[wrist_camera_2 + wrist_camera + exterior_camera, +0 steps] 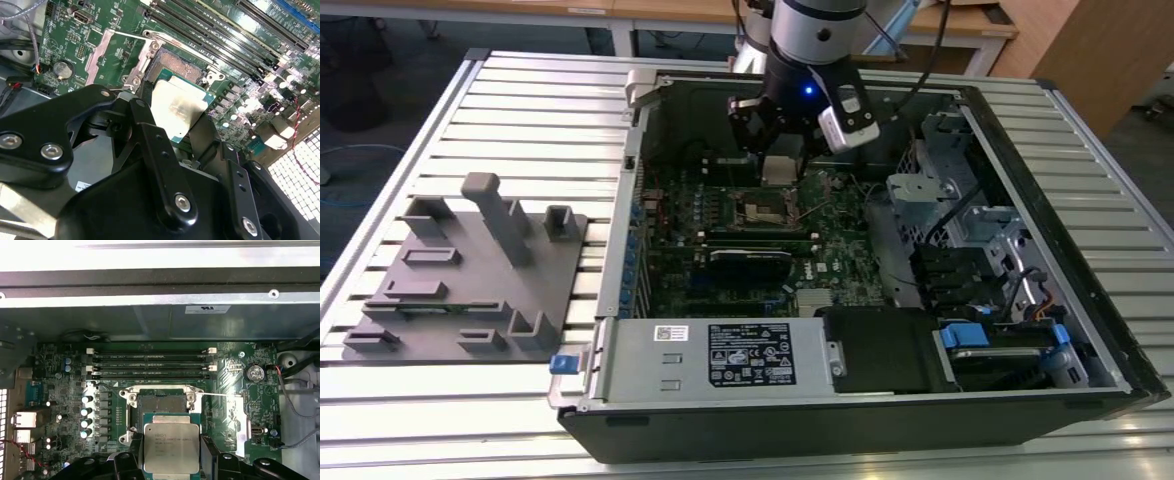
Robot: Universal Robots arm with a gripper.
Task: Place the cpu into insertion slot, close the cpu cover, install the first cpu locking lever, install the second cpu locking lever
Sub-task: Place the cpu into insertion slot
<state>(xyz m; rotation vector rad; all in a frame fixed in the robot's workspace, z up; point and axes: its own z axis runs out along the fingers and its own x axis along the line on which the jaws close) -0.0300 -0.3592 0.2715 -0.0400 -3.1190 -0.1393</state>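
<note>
My gripper [782, 150] hangs inside the open computer case, shut on the cpu [781, 168]. In both wrist views the cpu [171, 447] [177, 107] is a flat silver-grey square clamped at its two edges by the black fingers [131, 460] [146, 97]. It hovers just short of the insertion slot [161, 402] [179, 64] [763, 208], whose dark centre lies bare. The cpu cover [236, 415] [100, 50] is flipped open and lies flat beside the slot. A thin wire locking lever [215, 395] stands released, reaching over toward the cover.
Long black memory slots [152, 365] run beyond the slot. The case wall [640, 120] rises close behind the arm. A power supply box [720, 352] and drive cages [947, 190] crowd the case. A grey fixture [467, 270] sits on the slatted table at the exterior view's left.
</note>
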